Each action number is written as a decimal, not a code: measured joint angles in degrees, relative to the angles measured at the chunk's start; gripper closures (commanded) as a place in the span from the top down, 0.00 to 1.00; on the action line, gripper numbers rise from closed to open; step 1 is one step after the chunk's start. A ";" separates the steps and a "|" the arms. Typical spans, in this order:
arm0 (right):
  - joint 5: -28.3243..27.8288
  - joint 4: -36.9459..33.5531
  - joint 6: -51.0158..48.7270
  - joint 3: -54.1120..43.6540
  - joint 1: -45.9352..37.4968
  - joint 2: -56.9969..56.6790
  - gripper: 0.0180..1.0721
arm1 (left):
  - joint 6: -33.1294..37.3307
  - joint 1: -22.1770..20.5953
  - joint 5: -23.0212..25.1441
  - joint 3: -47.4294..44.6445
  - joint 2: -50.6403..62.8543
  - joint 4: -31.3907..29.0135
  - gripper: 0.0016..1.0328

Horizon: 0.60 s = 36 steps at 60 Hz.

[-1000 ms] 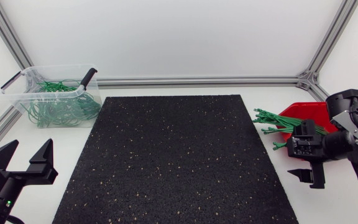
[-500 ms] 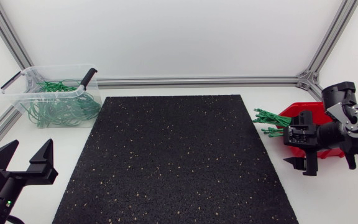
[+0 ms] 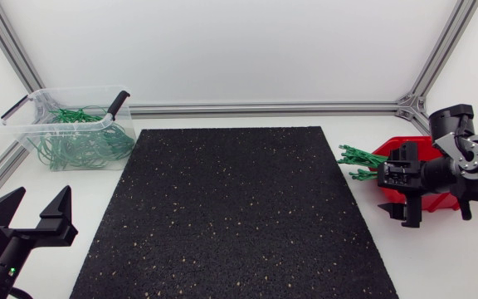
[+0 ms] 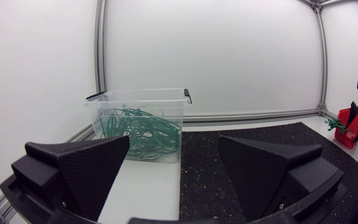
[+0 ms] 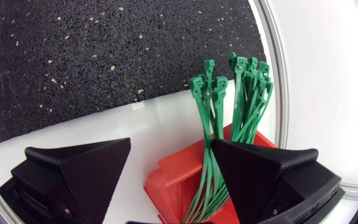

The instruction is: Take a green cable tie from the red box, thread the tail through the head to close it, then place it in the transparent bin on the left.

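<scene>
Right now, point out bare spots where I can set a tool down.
The black mat is bare throughout, between the clear bin and the red box. Crowded at the red box: green ties and the right gripper.

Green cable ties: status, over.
Black left gripper open, empty, parked. Black right gripper open over green plastic cable ties in red box, none gripped. Nothing blocking.

Flat mat (image 3: 239,208) lies between red box (image 5: 173,183) and bin (image 3: 56,125).
</scene>
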 measured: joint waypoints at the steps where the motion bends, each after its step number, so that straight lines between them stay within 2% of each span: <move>1: 0.07 0.04 -0.02 -0.20 0.00 0.00 0.91 | 0.00 0.00 0.00 0.00 0.00 0.00 0.96; 21: 2.34 -1.36 -4.76 -7.85 -1.81 -4.31 0.91 | 0.00 0.00 0.00 0.00 0.00 0.00 0.96; 36: 0.96 -3.02 -5.60 -8.94 -1.92 -12.09 0.91 | 0.00 0.00 0.00 0.00 0.00 0.00 0.96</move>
